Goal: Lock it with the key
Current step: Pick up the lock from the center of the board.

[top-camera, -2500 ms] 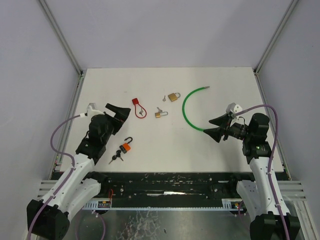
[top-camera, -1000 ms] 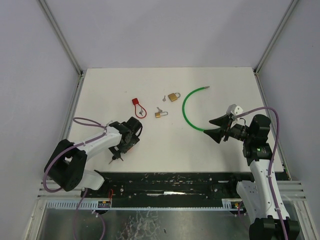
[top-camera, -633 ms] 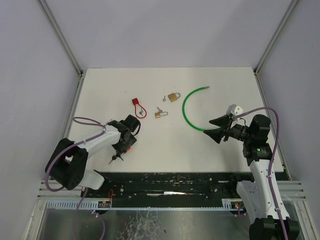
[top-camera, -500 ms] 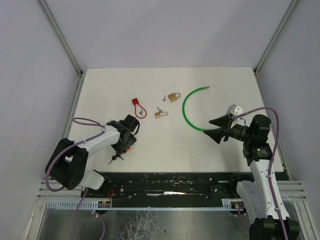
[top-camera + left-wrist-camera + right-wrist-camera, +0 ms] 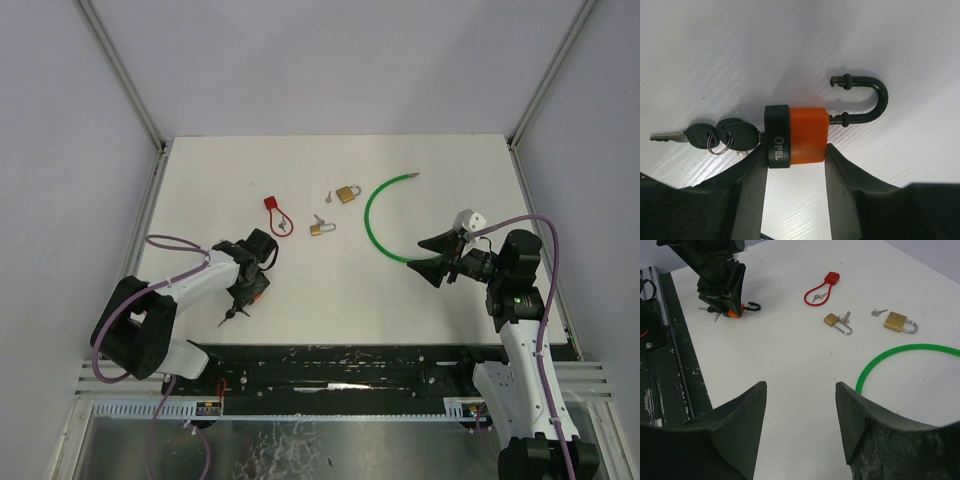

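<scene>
we see the left gripper [image 5: 796, 150] clamped on the orange padlock [image 5: 807, 135], one finger against each side of its body. it lies flat on the table [image 5: 450, 160], toward 8 o'clock in the top view. the black shackle [image 5: 874, 97] stands open and points to 3 o'clock in the left wrist view, its free end clear of the body. a bunch of keys [image 5: 720, 136] lies at 9 o'clock of the body's black end; we cannot tell whether one sits in the keyhole. the right gripper [image 5: 801, 386] hovers at 4 o'clock of the table, fingers apart with nothing between them, near the green cable [image 5: 372, 215]. a red cable lock [image 5: 277, 215] lies at 12 o'clock of the orange padlock. a small brass padlock [image 5: 318, 229] and a larger brass padlock [image 5: 347, 192] lie at 1 o'clock.
</scene>
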### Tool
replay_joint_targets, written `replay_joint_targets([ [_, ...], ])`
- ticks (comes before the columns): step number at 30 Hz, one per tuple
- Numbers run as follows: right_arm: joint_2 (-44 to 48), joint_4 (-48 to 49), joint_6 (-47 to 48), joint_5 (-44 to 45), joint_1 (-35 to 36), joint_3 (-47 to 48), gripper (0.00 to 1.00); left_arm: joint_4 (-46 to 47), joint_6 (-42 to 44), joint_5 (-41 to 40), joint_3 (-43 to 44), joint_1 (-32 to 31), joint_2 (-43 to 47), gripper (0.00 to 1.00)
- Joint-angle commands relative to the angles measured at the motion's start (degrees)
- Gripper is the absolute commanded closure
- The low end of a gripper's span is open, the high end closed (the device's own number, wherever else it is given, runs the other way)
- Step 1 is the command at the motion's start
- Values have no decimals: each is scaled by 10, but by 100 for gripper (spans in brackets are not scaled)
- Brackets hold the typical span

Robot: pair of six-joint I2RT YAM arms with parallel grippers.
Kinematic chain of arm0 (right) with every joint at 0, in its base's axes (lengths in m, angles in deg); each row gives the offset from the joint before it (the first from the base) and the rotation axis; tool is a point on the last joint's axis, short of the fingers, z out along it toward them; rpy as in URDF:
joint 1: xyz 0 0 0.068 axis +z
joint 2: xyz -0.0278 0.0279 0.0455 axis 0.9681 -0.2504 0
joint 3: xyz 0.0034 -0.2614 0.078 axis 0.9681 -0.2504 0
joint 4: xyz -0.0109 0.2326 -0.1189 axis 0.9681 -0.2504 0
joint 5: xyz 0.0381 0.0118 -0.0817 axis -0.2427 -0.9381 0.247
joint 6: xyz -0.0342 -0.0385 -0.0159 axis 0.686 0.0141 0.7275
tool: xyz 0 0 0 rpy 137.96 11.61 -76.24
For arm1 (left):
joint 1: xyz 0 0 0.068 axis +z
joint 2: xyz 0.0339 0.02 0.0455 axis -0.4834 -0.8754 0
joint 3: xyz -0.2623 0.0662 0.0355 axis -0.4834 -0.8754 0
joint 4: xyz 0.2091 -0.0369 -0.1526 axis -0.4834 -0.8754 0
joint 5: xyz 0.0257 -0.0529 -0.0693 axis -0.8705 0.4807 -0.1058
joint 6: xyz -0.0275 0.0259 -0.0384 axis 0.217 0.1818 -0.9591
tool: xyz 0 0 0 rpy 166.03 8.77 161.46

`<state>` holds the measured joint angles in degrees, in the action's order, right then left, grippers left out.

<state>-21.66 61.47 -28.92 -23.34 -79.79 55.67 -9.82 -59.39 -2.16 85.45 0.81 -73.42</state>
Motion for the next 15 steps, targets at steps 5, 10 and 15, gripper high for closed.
replay_joint_targets([
  [5, 6, 21, -3, -21, -4, 4, 36, 16, 27, 20, 0, 7, 1, 84],
  [10, 6, 29, -11, -29, -3, 1, 36, 22, 55, 41, 15, 5, 51, 100],
  [15, 11, 37, -11, -45, -3, -2, 36, 81, 105, 67, 23, -3, 121, 100],
])
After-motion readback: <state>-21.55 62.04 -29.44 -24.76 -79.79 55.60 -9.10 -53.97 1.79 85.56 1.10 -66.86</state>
